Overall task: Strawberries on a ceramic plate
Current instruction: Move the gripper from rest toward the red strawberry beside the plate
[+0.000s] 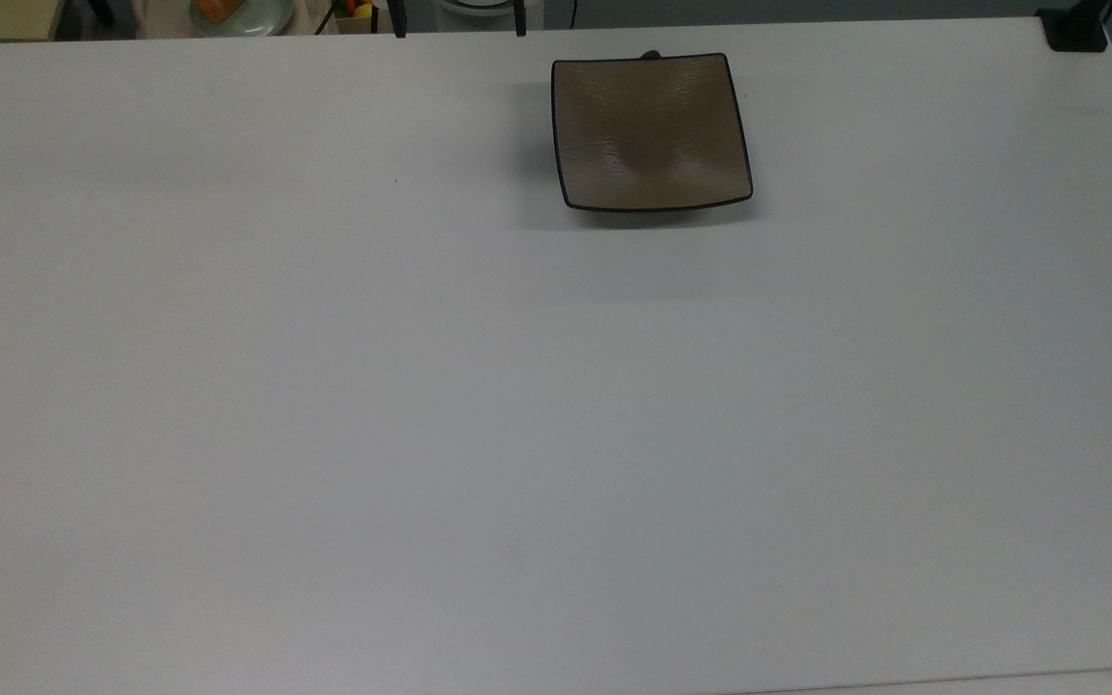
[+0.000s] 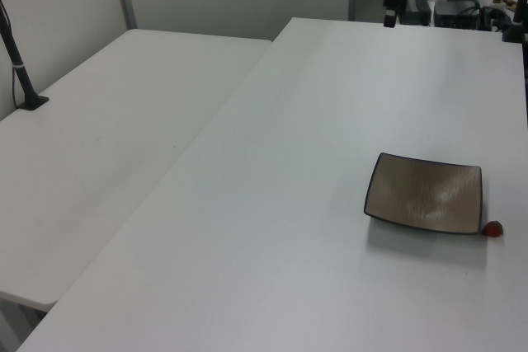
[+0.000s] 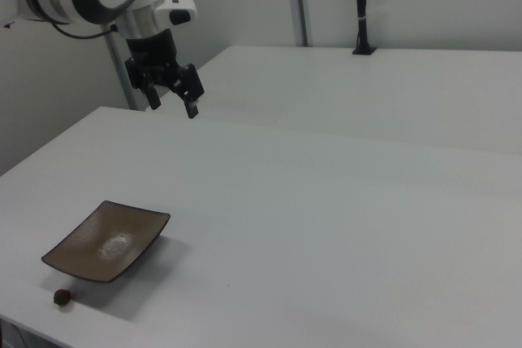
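The square brown ceramic plate lies empty on the white table, near the top view's upper edge. One small dark-red strawberry rests on the table just off the plate's corner, close to the table edge. It also peeks out behind the plate's far rim as a dark strawberry. In the right view the strawberry sits below the plate. My gripper hangs high in the air, well behind the plate, open with nothing between its fingers.
A second white table adjoins this one. A black post with a base stands on it. A black clamp sits at the table's corner. A pale green dish lies beyond the table's edge.
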